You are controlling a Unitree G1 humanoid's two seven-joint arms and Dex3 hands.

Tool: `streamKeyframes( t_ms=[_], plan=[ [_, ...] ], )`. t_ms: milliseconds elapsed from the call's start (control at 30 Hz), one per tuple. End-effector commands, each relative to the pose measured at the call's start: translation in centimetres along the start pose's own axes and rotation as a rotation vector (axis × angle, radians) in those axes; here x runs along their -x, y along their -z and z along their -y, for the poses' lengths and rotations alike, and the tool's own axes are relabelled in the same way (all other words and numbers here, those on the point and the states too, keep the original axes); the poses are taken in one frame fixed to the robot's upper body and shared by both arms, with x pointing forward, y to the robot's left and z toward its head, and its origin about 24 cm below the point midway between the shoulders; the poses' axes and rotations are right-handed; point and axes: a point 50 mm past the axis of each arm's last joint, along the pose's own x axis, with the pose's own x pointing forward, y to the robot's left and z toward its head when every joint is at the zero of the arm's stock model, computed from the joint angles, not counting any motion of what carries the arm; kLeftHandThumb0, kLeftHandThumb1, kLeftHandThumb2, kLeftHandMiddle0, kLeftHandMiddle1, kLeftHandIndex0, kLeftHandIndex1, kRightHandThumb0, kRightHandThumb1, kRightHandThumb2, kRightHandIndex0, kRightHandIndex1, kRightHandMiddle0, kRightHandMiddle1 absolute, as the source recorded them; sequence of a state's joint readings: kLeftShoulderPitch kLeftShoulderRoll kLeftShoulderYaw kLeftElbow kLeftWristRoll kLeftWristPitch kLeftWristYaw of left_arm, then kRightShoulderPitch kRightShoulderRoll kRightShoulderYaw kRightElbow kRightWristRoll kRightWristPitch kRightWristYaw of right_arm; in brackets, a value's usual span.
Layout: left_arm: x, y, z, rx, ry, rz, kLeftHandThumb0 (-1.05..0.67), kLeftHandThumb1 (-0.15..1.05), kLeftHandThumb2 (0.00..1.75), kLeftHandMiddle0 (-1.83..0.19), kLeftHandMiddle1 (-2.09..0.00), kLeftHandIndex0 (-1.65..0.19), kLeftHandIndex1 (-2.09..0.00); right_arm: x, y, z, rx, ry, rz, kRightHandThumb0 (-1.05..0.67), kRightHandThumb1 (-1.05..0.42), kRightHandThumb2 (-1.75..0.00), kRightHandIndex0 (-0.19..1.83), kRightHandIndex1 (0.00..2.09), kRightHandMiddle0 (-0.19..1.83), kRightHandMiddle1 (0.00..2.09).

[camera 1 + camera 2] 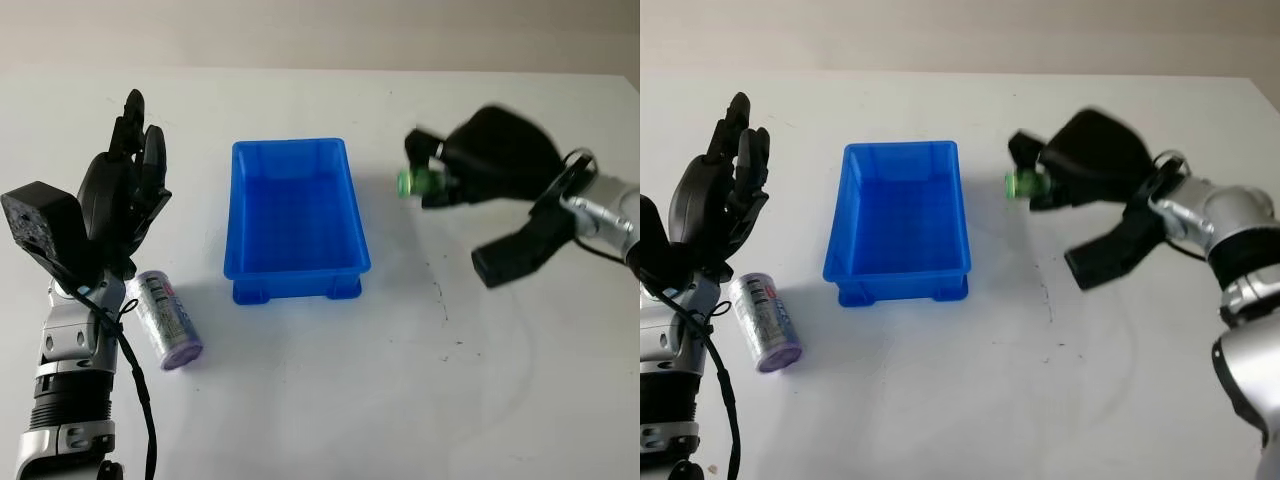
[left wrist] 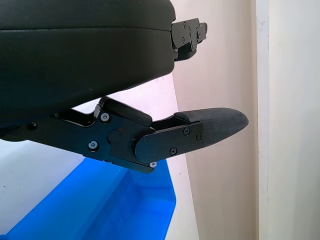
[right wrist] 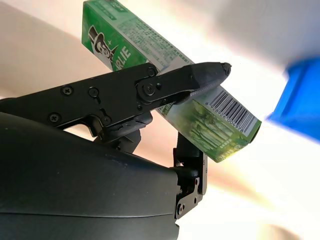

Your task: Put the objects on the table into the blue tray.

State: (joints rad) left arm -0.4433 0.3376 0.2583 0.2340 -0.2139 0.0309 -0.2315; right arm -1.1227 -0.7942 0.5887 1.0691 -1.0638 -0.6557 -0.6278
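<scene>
Left eye view: white table (image 1: 330, 400) fills frame, blue tray (image 1: 296, 218) centre. Right hand (image 1: 470, 160) upper right, clamped on green box (image 3: 170, 80), just right of tray. Left hand (image 1: 125, 185) left, holding nothing. Purple can (image 1: 168, 320) lower left, lying down.

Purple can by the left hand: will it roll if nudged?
Probably. The purple can lies on its side on the table, so a sideways nudge should roll it. Its smooth, glossy wrap may slip. The left hand is open above it.
</scene>
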Motion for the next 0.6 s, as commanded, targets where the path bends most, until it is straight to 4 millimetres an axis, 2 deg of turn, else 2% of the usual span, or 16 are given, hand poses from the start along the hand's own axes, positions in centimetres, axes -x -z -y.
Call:
streamKeyframes(
  t_ms=[0,233,400,567],
  plan=[
    [-0.3,-0.5,0.1,-0.014,0.005,0.018,-0.73,1.05,0.64,0.16,-0.05,0.17,-0.05,-1.3,0.2,1.6,-0.015,0.113,-0.033,-0.44,-1.04,-0.08,1.07,2.09,0.83,2.09],
    [-0.3,-0.4,0.2,-0.009,0.007,0.021,-0.73,1.05,0.65,0.17,-0.05,0.17,-0.05,-3.6,-1.7,3.5,-0.088,0.308,0.021,-0.47,-1.05,-0.14,1.17,2.09,0.90,2.09],
    [-0.2,-0.4,0.2,-0.009,0.004,0.015,-0.74,1.05,0.65,0.18,-0.05,0.18,-0.05,-5.6,-5.2,5.3,-0.210,0.427,0.170,-0.50,-1.05,-0.23,1.20,2.09,0.92,2.09],
    [-0.1,-0.3,0.3,-0.005,-0.012,0.017,-0.73,1.05,0.65,0.18,-0.05,0.18,-0.05,-6.6,-7.8,6.2,-0.288,0.466,0.284,-0.52,-1.05,-0.27,1.21,2.09,0.90,2.09]
  ],
)
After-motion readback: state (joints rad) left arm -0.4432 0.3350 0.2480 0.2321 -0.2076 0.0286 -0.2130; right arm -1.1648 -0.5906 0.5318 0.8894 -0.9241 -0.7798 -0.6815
